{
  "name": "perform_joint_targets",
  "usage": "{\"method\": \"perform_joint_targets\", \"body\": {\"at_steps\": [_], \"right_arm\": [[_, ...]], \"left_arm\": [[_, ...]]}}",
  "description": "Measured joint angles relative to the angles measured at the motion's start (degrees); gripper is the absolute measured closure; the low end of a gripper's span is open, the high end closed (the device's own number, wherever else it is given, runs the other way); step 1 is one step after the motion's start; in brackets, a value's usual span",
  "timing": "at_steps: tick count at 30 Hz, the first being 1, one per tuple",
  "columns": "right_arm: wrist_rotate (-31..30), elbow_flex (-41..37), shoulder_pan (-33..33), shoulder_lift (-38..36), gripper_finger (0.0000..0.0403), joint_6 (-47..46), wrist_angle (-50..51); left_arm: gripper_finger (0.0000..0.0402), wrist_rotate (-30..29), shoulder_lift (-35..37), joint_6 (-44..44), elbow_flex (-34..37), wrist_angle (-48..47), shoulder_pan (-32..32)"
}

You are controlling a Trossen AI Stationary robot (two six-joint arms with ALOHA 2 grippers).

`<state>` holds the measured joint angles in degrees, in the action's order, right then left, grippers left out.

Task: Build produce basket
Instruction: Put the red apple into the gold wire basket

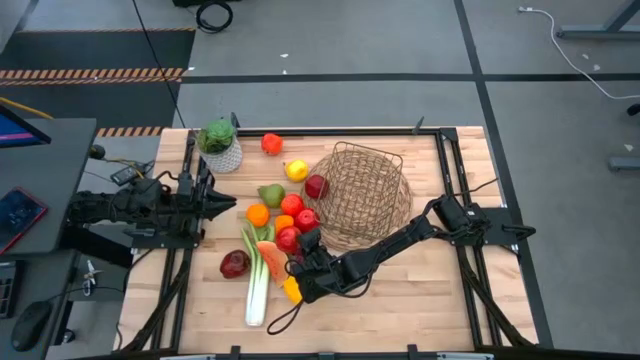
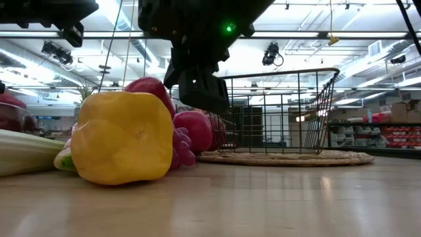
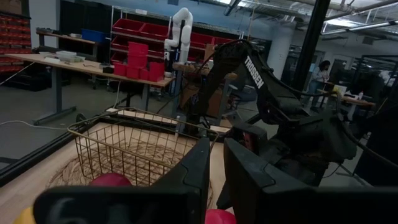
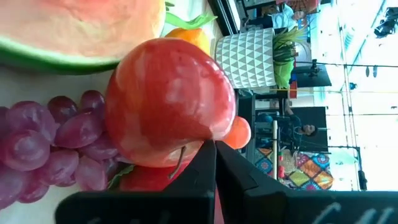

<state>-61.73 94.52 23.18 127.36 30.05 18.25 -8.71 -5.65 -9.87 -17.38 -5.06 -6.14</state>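
Your right tool (image 1: 303, 243) sits pinched shut over the produce (image 1: 285, 225), its tips hiding part of the pile. The basket (image 1: 365, 195) stands upright at counter (image 1: 430, 300) centre, opening upward. Left tool (image 1: 222, 203) narrow, holding nothing, at the counter's left.

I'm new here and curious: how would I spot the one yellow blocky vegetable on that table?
Start at the big brown wire basket. Follow the right arm down to its gripper by the fruit pile. Just below sits the yellow pepper, lumpy and boxy, unlike the round red apples nearby.
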Motion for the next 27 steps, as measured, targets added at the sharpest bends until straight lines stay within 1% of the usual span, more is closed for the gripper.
{"method": "perform_joint_targets", "body": {"at_steps": [3,5,10,14,18,20,22,27], "right_arm": [[0.5,0.0,0.0,-0.9,0.0363,-2.3,0.3],[3.4,0.0,-0.1,-2.5,0.0347,-6.4,2.6],[15.2,0.0,-2.6,-7.1,0.0320,-20.0,9.2],[27.6,0.0,-6.3,-9.8,0.0308,-30.1,13.0],[39.9,0.0,-10.0,-9.9,0.0294,-35.9,15.5],[44.7,0.0,-11.4,-9.6,0.0287,-37.8,15.2],[48.0,0.0,-12.3,-9.6,0.0283,-39.9,15.6],[52.7,0.1,-14.0,-9.8,0.0279,-42.5,15.7]], "left_arm": [[0.0349,0.0,0.0,0.0,0.0,0.0,0.0],[0.0349,0.0,0.0,0.0,0.0,0.0,0.0],[0.0349,0.0,0.0,0.0,0.0,0.0,0.0],[0.0349,0.0,0.0,0.0,0.0,0.1,0.0],[0.0349,0.0,0.0,0.0,0.0,0.1,0.0],[0.0349,0.0,0.0,0.1,0.0,0.1,0.0],[0.0349,0.0,0.0,0.1,0.0,0.1,0.0],[0.0349,0.0,0.0,0.2,0.0,0.1,0.0]]}}
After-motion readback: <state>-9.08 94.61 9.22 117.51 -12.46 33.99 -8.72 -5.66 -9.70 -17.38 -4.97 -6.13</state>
